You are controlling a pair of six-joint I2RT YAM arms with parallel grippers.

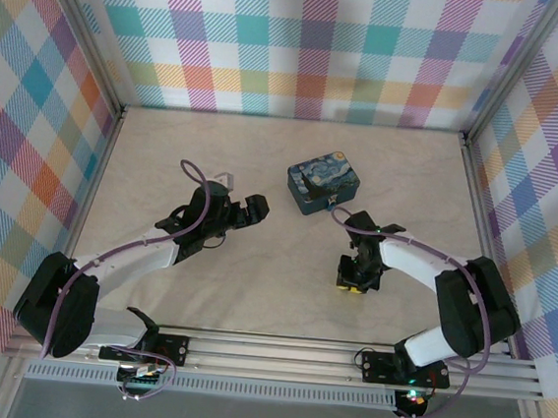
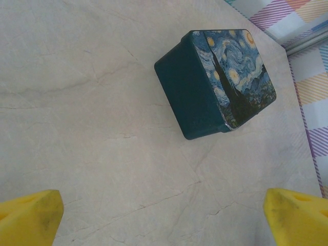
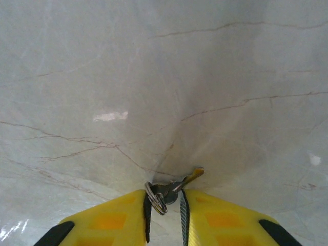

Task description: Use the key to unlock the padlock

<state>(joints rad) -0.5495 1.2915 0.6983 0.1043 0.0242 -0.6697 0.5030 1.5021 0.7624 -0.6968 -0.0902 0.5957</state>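
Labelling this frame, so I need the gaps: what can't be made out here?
Key: right wrist view, plainly visible at the tips of the yellow fingers of the right pincer; grip unclear.
Small pale thing near the left pincer: top view, too small to identify.

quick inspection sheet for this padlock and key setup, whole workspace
surface: pale marble-look table with thin veins
key: key on a ring, gripped by the right end effector low at the table
padlock: small pale thing beside the left arm may be it, too small to tell
clutter: blue box with a night-sky lid
end effectors: left end effector wide open, facing the box; right closed on the key
cables: purple cables looped along both arms
surroundings: plaid walls, metal rail at the near edge
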